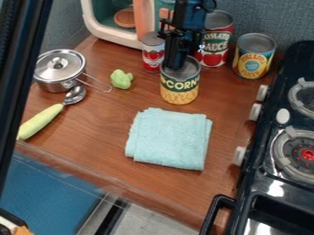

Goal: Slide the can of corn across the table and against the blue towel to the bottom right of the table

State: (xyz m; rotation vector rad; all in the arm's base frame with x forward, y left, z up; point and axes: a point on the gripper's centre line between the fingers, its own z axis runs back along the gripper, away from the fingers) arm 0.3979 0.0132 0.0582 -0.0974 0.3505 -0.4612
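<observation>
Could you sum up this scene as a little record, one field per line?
corn can: upright, bare wood between it and the towel
towel: light blue, folded flat
gripper: black, at the corn can's top
other cans: small red, larger red, yellow-and-blue
left side: lidded metal pot, green-handled spoon
right side: black stove
</observation>
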